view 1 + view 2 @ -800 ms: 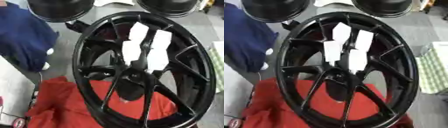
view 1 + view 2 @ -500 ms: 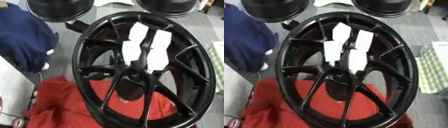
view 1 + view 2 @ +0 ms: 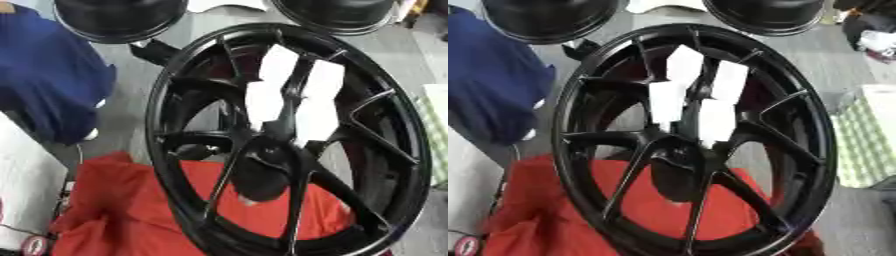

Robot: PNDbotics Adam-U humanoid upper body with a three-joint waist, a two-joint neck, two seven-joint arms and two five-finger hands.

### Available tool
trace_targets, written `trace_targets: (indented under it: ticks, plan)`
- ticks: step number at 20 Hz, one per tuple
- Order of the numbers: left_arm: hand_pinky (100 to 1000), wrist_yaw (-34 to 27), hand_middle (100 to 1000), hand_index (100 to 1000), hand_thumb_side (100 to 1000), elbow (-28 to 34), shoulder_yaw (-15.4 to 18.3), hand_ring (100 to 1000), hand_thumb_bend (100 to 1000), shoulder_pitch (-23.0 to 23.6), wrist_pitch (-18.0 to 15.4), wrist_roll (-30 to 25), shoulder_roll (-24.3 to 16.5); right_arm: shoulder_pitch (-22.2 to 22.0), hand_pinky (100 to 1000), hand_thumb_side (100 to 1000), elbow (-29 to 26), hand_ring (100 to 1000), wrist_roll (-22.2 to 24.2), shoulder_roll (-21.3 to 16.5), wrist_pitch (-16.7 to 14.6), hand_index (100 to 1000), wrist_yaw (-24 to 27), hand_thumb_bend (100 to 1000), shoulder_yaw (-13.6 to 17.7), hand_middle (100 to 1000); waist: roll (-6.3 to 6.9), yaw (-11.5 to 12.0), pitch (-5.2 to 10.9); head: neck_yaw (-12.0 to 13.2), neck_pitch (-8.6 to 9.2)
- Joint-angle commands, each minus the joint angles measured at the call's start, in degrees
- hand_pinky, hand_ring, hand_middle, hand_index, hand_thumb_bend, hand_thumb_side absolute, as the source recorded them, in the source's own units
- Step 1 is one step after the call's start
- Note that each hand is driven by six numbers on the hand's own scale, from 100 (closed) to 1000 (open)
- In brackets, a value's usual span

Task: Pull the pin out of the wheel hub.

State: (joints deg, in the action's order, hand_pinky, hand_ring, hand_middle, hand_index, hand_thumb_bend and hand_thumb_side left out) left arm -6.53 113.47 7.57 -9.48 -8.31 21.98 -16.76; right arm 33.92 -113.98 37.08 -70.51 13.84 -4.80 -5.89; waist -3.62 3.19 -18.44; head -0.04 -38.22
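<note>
**A:** Where's the hub, and can you see the pin?

**B:** The big black spoked metal wheel (image 3: pixel 633 176) fills my view. It stands tilted, its lower edge sunk into the crumpled red cloth (image 3: pixel 535 212). I take it the cloth is there to cushion the rim and stop it sliding. The dark oval hub (image 3: pixel 677 174) sits at the wheel's centre, where the spokes meet. I can't make out the pin itself. Everything at the hub is black on black, so I can only judge that it sits somewhere in that centre.

**A:** And those white patches?

**B:** Four flat white rectangular pieces (image 3: pixel 684 62) lie on the spokes just above the hub. I can't tell what they are for. They may be labels or padding.

**A:** What are the hands doing?

**B:** My left hand shows in neither eye view and my right hand only at the top right edge of the right eye view, so I can't say whether they are released or clenched. Nothing is holding the wheel that I can see. It seems to be propped by the cloth.

**A:** Anything crowding it?

**B:** A dark blue cloth (image 3: pixel 487 85) lies left of the wheel, and two round black dish-like objects (image 3: pixel 549 17) are beyond its top edge. A green checked cloth (image 3: pixel 864 145) is to its right. I judge the pull hasn't begun.
</note>
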Motion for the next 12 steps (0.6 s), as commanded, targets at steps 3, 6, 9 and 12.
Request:
trace_targets:
  ticks: [3, 6, 9, 12]
  plan:
    - [705, -0.1, 758, 901, 549, 1.1, -0.4, 819, 426, -0.7, 0.1, -0.7, -1.4, 2.2, 903, 568, -0.6, 867, 3.0, -1.6, -0.4, 876, -0.5, 100, -1.7, 824, -0.01, 0.2, 1.17, -0.4, 0.29]
    - [705, -0.2, 758, 901, 549, 1.1, -0.6, 819, 425, -0.8, 0.2, -0.9, -1.4, 3.2, 898, 553, -0.6, 865, 3.2, -1.1, 0.1, 876, 0.3, 100, -3.2, 824, -0.16, 0.3, 1.2, -0.6, 0.42]
    - [705, -0.3, 758, 901, 550, 1.1, -0.6, 823, 425, -0.8, 0.3, -1.0, -1.4, 4.5, 891, 554, -0.6, 858, 2.5, -0.4, 0.7, 872, 0.7, 100, -4.7, 820, -0.31, 0.6, 1.26, -0.7, 0.54]
    - [706, -0.3, 758, 901, 550, 1.1, -0.8, 825, 424, -0.8, 0.3, -1.1, -1.3, 6.3, 886, 551, -0.6, 854, 1.5, 0.7, 1.9, 869, 1.0, 100, -6.3, 817, -0.43, 0.8, 1.31, -0.8, 0.69]
